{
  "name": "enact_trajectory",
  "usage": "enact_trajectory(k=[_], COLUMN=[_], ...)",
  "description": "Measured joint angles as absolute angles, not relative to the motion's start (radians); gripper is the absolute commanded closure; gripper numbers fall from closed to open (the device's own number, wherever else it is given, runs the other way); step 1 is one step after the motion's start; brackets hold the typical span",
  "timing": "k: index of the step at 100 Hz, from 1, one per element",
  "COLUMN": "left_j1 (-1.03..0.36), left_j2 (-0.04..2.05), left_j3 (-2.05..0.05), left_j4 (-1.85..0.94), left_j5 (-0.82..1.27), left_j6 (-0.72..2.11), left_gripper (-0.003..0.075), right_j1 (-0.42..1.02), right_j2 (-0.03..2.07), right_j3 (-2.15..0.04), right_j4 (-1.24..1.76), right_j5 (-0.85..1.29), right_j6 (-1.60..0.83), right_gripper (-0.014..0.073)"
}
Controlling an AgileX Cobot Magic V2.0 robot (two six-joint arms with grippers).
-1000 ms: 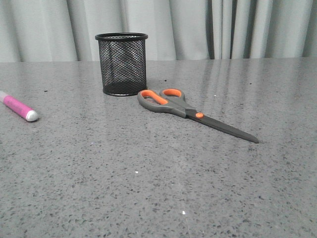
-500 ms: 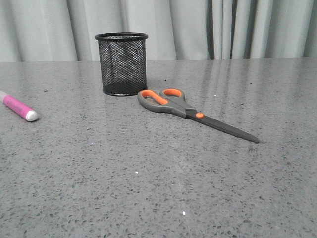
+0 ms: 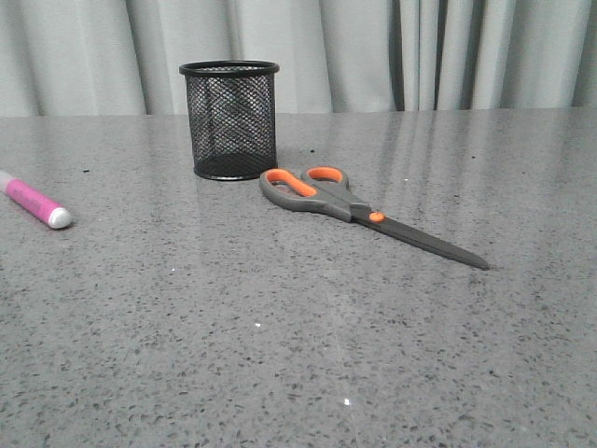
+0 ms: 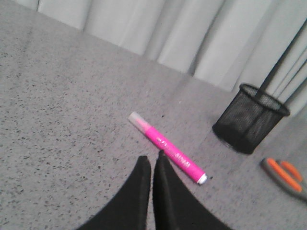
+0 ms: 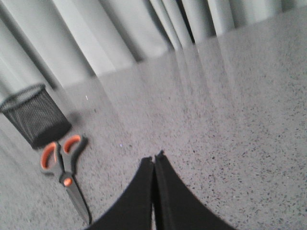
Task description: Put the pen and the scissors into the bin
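Observation:
The pink pen (image 3: 35,203) (image 4: 168,149) lies flat at the table's left edge, white end toward the front. The black mesh bin (image 3: 229,119) (image 4: 249,118) (image 5: 32,120) stands upright at the back centre. Just right of it lie the scissors (image 3: 354,211) (image 5: 64,177), orange-lined handles near the bin, blades pointing front-right; only their handles (image 4: 286,174) show in the left wrist view. My left gripper (image 4: 151,158) is shut and empty, hovering just short of the pen. My right gripper (image 5: 154,157) is shut and empty, off to the right of the scissors. Neither gripper shows in the front view.
The grey speckled table (image 3: 298,355) runs back to pale curtains (image 3: 373,51) behind the bin. Nothing else stands on it in these views.

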State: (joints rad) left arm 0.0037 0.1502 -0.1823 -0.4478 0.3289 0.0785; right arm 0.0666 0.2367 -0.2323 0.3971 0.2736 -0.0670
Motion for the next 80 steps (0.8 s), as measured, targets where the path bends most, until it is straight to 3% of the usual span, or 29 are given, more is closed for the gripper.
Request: enact_trajectory(k=[30, 43, 52, 62, 72, 80], left_j1=[0.004, 0.004, 0.001, -0.003, -0.003, -0.003], left_j2=[0.535, 0.640, 0.700, 0.757, 0.816, 0.865], left_j3=[-0.453, -0.518, -0.550, -0.585, -0.624, -0.665], left_j4=[-0.349, -0.347, -0.353, -0.381, -0.404, -0.411], left_j5=[0.520, 0.553, 0.569, 0.580, 0.588, 0.595], left_j6=[0.174, 0.185, 0.225, 0.280, 0.307, 0.314], left_gripper=[0.0738, 0.0724, 0.0644, 0.0484, 0.0332, 0.0309], right_j1=[0.067, 0.067, 0.067, 0.067, 0.067, 0.067], right_j2=[0.645, 0.724, 0.746, 0.751, 0.751, 0.751], right_j3=[-0.537, -0.584, -0.596, -0.598, -0.598, -0.598], right_j4=[0.316, 0.311, 0.311, 0.311, 0.311, 0.311], right_j5=[0.467, 0.486, 0.492, 0.492, 0.496, 0.497], right_j6=[-0.070, -0.093, -0.100, -0.104, -0.106, -0.106], right_gripper=[0.0645, 0.0512, 0.0344, 0.0200, 0.0193, 0.0194])
